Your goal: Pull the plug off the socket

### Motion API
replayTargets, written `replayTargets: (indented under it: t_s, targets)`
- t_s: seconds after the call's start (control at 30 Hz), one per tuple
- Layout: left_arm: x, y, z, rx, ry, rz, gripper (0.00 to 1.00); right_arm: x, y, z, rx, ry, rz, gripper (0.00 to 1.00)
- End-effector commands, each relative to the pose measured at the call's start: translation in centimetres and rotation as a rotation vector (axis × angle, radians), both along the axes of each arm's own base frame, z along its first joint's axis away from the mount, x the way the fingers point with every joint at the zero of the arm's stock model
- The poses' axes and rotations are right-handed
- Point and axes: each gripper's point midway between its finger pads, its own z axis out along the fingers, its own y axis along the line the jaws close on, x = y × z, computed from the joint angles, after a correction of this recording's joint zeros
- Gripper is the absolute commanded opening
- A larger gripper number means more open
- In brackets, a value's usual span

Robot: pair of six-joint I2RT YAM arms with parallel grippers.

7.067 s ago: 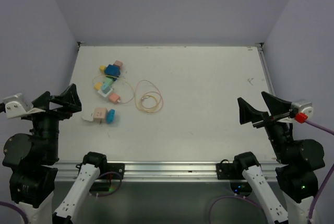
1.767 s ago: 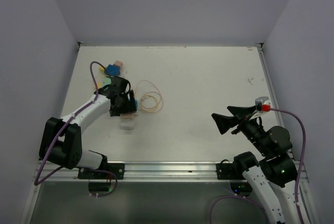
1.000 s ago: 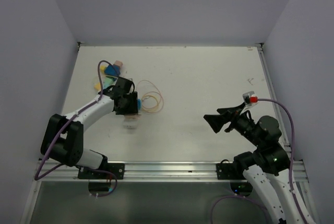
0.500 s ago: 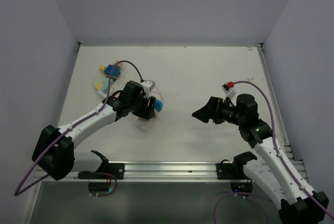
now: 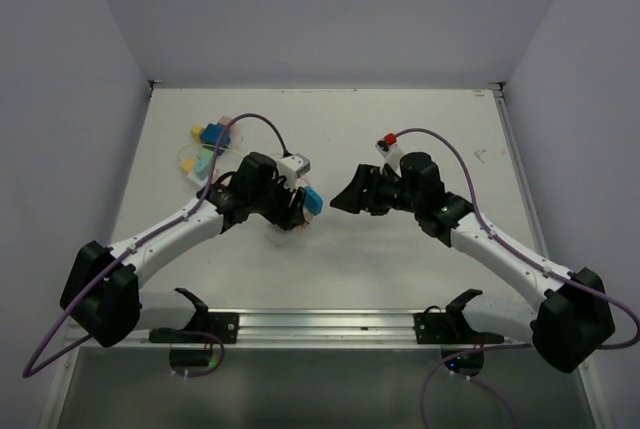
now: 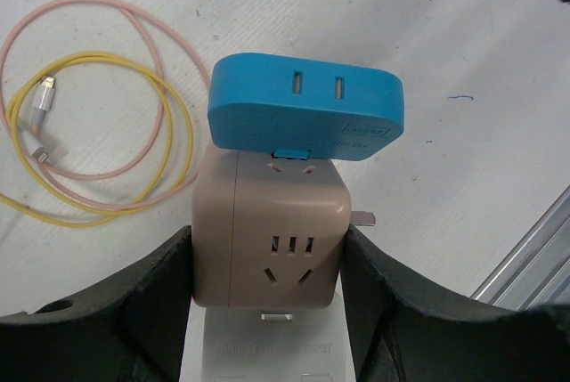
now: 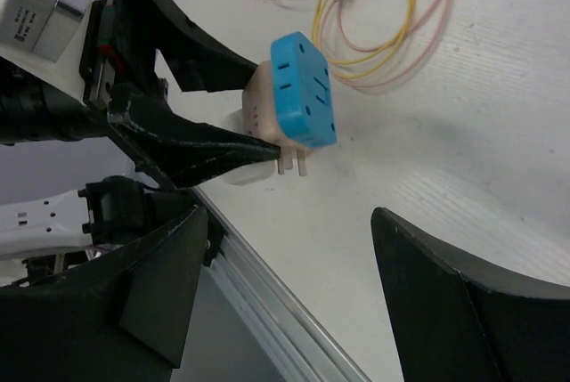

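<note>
My left gripper (image 5: 292,211) is shut on a beige cube socket (image 6: 272,226) and holds it above the table's middle. A blue plug (image 6: 305,119) is plugged into the cube's far face; it also shows in the top view (image 5: 312,199) and the right wrist view (image 7: 305,90). A white adapter (image 6: 263,346) sits on the cube's near face, between my fingers (image 6: 151,297). Bare prongs stick out of the cube's side. My right gripper (image 5: 345,199) is open and empty, facing the blue plug from the right, a short gap away.
A yellow and pink cable coil (image 6: 98,133) lies on the table beyond the cube, seen too in the right wrist view (image 7: 374,17). Several coloured adapters (image 5: 205,139) lie at the back left. The metal rail (image 5: 320,324) runs along the near edge.
My left gripper took the cube socket with its plug from the left of the table and carried it, raised, to the middle. My right arm swung left and stands just before the plug.
</note>
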Motion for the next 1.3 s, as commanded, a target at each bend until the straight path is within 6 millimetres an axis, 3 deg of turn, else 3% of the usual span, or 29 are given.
replayTargets:
  t_s: [0.0,0.17,0.37,0.8,0.9,1.03,1.27]
  targets:
    - [0.4,-1.2,1.9,-0.063,-0.085,-0.063,0.0,2.4,2.8,2.4,0.028,-0.121,-0.007,0.77]
    - [0.3,-1.2,3.0,-0.089,-0.117,-0.054,0.0,3.8,4.8,1.8,-0.015,-0.154,0.005,0.7]
    - [0.3,-1.1,3.6,-0.1,-0.136,-0.047,0.0,3.8,7.7,1.0,-0.039,-0.154,0.06,0.66]
    - [0.6,-0.7,4.7,-0.112,-0.193,-0.025,0.0,4.9,8.4,-0.9,-0.065,-0.137,0.042,0.52]
    - [0.7,-0.6,4.9,-0.111,-0.206,-0.021,0.0,4.9,8.2,-1.3,-0.064,-0.124,0.028,0.43]
    - [0.8,-0.4,5.2,-0.112,-0.223,-0.015,0.0,4.5,8.2,-1.0,-0.036,-0.109,0.019,0.22]
    - [1.0,-0.2,5.9,-0.12,-0.255,-0.004,0.0,4.4,7.3,0.8,0.047,-0.077,-0.011,0.02]
